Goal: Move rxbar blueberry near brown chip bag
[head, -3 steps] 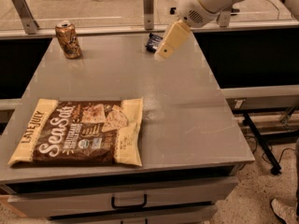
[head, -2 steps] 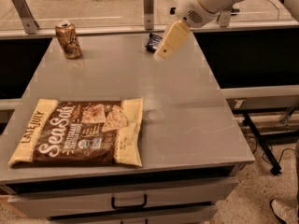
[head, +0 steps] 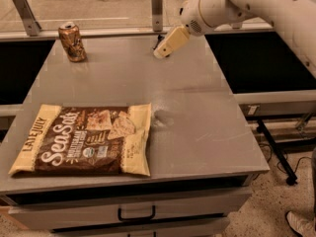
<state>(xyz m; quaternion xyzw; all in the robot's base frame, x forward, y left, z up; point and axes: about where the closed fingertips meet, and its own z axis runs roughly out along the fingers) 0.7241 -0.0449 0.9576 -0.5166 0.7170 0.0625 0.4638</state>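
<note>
The brown chip bag [head: 86, 139] lies flat at the table's front left, dark brown with cream ends and white "Sea Salt" lettering. The rxbar blueberry [head: 158, 39] is only a small dark sliver at the far edge of the table, mostly hidden behind the gripper. My gripper [head: 165, 46], cream-coloured on the white arm, hangs tilted down-left right over the bar at the table's back middle, far from the bag.
A dented bronze drink can [head: 72, 42] stands at the back left of the grey table [head: 197, 127]. A metal rail with posts [head: 157, 9] runs behind the table. A drawer handle [head: 137, 214] sits below the front edge. Dark equipment legs [head: 276, 152] stand to the right.
My gripper has shifted slightly left and now covers more of the dark bar. The chip bag and the can have not moved.
</note>
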